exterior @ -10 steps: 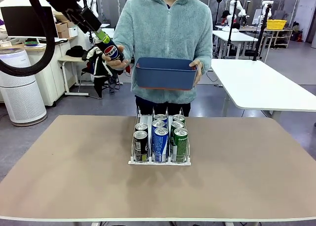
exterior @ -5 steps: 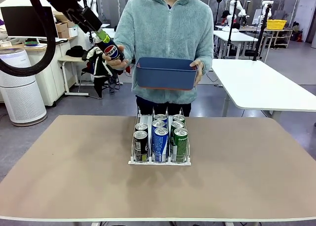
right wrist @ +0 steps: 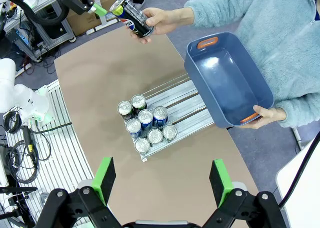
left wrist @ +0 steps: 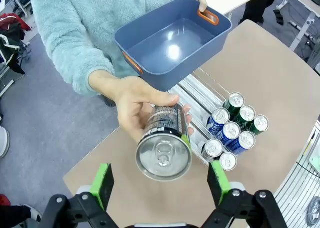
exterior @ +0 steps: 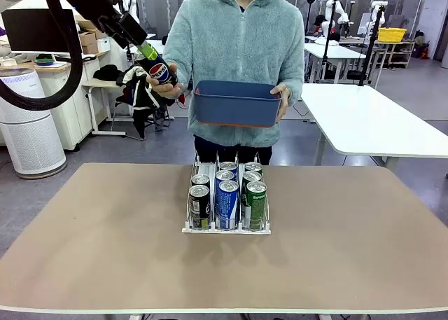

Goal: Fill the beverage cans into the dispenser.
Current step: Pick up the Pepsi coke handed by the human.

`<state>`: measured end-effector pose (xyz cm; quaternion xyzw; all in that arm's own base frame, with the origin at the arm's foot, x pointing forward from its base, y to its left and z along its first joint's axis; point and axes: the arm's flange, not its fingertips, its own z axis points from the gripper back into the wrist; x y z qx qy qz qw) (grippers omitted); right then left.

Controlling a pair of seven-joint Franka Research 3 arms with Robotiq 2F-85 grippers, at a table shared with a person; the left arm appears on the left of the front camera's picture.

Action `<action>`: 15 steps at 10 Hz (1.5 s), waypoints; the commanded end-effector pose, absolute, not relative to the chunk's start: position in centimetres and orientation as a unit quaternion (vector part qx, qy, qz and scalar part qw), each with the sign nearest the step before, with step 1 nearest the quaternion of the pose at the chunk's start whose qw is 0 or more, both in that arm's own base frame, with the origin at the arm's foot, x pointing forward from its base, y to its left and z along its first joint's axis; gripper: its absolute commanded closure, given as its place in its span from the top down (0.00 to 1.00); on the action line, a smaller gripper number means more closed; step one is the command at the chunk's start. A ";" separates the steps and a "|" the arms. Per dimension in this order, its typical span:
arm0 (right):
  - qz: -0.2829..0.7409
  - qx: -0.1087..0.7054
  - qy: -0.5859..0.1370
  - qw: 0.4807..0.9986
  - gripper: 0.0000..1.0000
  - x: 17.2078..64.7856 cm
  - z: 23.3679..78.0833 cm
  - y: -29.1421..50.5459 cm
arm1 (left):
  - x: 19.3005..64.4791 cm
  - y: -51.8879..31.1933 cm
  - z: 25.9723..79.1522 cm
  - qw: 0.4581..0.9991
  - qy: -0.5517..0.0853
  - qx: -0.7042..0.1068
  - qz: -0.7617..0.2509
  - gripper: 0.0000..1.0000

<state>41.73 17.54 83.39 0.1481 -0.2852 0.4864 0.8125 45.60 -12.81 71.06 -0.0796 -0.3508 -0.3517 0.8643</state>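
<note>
My left jaws (left wrist: 159, 185) stand wide open just short of a black Pepsi can (left wrist: 163, 145) that the person's hand (left wrist: 131, 104) holds out toward me above the desk's far left edge; my pads flank its silver top without touching it. My right jaws (right wrist: 162, 180) hang open and empty high over the desk (exterior: 98, 236). The dispenser (exterior: 226, 228) sits mid-desk toward the far edge with eight cans (exterior: 228, 201) in its lanes, and the person's other hand (exterior: 281, 99) holds a blue bin (exterior: 235, 104) above it.

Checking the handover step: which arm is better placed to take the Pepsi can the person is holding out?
Left. Its open hand already flanks the Pepsi can; the right hand hangs high above the rack.
</note>
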 end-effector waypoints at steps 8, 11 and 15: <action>0.486 0.149 -0.285 0.813 1.00 41.7 83.4 17.6 | 48.0 -13.4 67.8 0.853 -0.351 -0.124 -0.366 1.00; 0.486 0.149 -0.285 0.813 1.00 41.7 83.4 17.6 | 48.2 -13.5 67.3 0.852 -0.352 -0.129 -0.364 1.00; 0.486 0.149 -0.285 0.813 1.00 41.7 83.4 17.6 | 48.7 -13.7 66.4 0.853 -0.351 -0.143 -0.359 1.00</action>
